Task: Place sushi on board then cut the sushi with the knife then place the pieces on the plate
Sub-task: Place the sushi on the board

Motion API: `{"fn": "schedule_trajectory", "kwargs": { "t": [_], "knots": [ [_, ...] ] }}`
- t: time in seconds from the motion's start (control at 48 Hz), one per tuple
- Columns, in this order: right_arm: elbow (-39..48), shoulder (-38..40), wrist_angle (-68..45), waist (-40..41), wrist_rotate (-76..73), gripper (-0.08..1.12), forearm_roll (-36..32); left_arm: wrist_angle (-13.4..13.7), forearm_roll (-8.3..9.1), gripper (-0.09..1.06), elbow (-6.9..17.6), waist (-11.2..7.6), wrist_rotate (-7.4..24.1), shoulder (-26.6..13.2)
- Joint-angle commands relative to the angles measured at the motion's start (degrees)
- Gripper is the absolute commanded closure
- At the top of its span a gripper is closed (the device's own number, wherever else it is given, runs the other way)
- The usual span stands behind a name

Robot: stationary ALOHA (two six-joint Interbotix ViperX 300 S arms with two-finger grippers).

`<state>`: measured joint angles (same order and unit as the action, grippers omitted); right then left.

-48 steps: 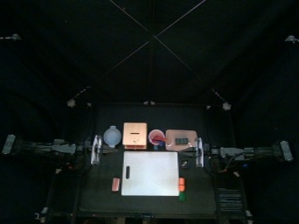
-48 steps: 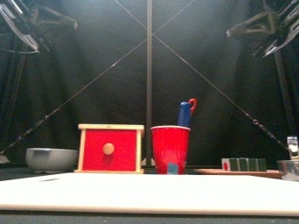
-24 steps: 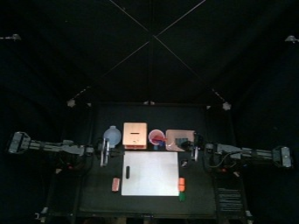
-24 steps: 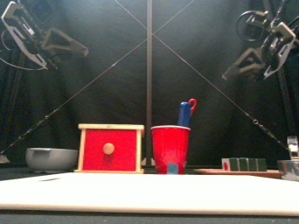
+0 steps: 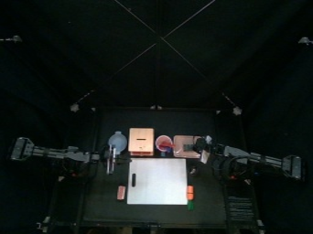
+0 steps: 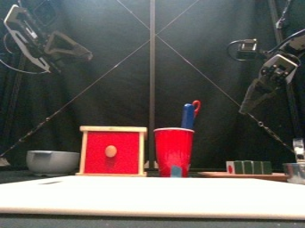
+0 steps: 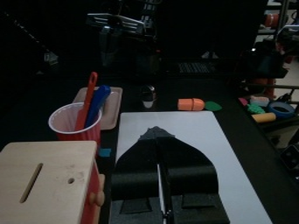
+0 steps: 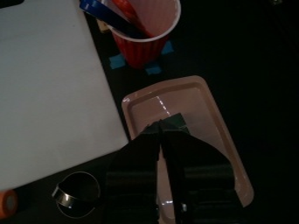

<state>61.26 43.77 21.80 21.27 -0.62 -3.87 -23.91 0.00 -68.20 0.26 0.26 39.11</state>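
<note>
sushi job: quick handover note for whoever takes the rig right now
Left end effector: shut, empty, raised at the white board's left side.
Right end effector: shut, empty, above the pink tray.
Sushi roll sits back right on the tray, not on the board; both knives in the red cup.
Done: nothing. Left: sushi to board, cut, pieces to tray.

Scene was dim overall, lit from above. White cutting board [image 5: 158,181] was the brightest spot, near glare in front view. Faint sheen on pink tray [image 8: 176,101].
</note>
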Motion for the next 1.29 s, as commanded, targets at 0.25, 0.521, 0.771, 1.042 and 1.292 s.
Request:
{"fn": "schedule_trajectory", "kwargs": {
  "t": [0.25, 0.521, 0.771, 1.042, 1.292],
  "knots": [
    [-3.1, -8.3, 3.9, 3.2, 1.1, 0.12, -2.5, -0.5, 0.0, 0.99, 1.1, 0.18, 0.1, -0.2],
    [-5.4, -15.3, 4.8, 6.4, 9.9, 0.12, -0.9, -0.5, -0.09, 0.99, 1.1, 0.44, 0.1, -0.3],
    [-5.6, -19.6, 4.7, 11.2, 22.7, 0.12, 8.9, -0.5, 0.0, 1.0, 0.7, 0.53, 0.1, -0.3],
    [-6.1, -23.0, 3.3, 13.9, 33.8, 0.12, 16.7, -0.5, -0.09, 0.99, 0.4, 0.53, 0.0, -0.2],
    [-6.2, -28.7, 0.0, 13.9, 35.5, 0.12, 16.7, -0.5, -0.09, 1.0, 0.4, 0.53, -0.1, -0.3]
  ]
}}
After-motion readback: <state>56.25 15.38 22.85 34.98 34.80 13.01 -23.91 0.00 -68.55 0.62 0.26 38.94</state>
